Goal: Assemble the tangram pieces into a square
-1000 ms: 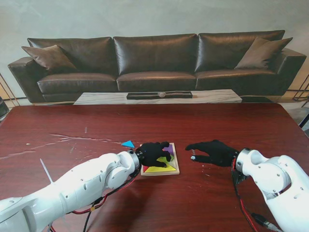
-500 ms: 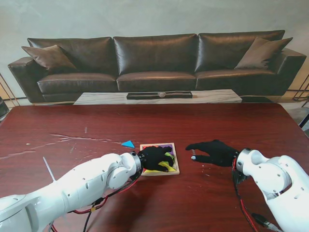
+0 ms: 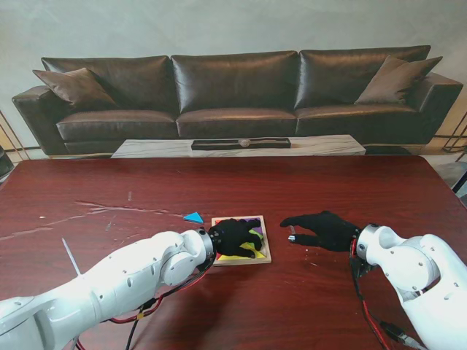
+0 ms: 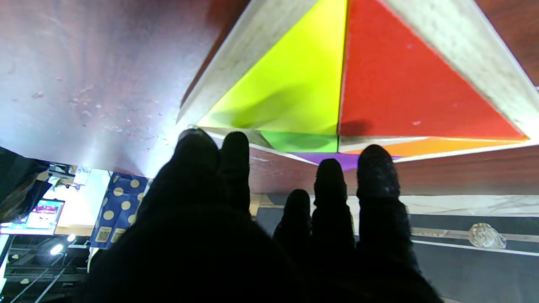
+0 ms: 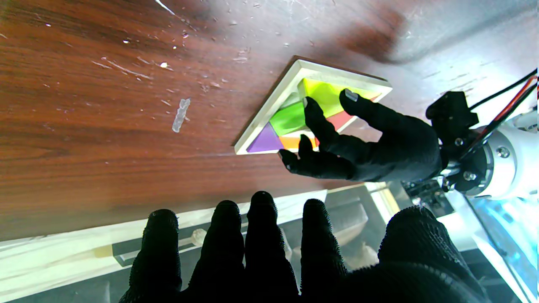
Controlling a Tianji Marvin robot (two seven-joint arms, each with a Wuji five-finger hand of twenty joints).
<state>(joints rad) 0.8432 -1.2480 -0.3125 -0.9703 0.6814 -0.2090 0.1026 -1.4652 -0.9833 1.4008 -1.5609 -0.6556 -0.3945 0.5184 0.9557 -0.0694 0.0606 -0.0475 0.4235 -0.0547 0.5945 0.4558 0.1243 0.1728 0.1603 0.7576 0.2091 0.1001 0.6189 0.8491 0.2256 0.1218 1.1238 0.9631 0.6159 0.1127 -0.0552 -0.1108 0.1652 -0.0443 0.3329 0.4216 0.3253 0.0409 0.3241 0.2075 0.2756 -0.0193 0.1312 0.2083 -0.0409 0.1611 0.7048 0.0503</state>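
My stand camera looks down from above the shoulders across the dark wooden table [image 3: 306,182] toward a brown leather sofa [image 3: 233,91]; both arms rise from its bottom corners. My left wrist camera looks along the left hand [image 4: 252,235], very close over the wooden tangram tray [image 4: 219,80], whose coloured pieces fill the upper middle and right of the frame, upside down. My right wrist camera looks along the right hand [image 5: 269,256] from farther off, across the table surface, taking in the whole tray [image 5: 269,105] and the left hand [image 5: 370,143] over it. All three views share the tray [image 3: 264,237].
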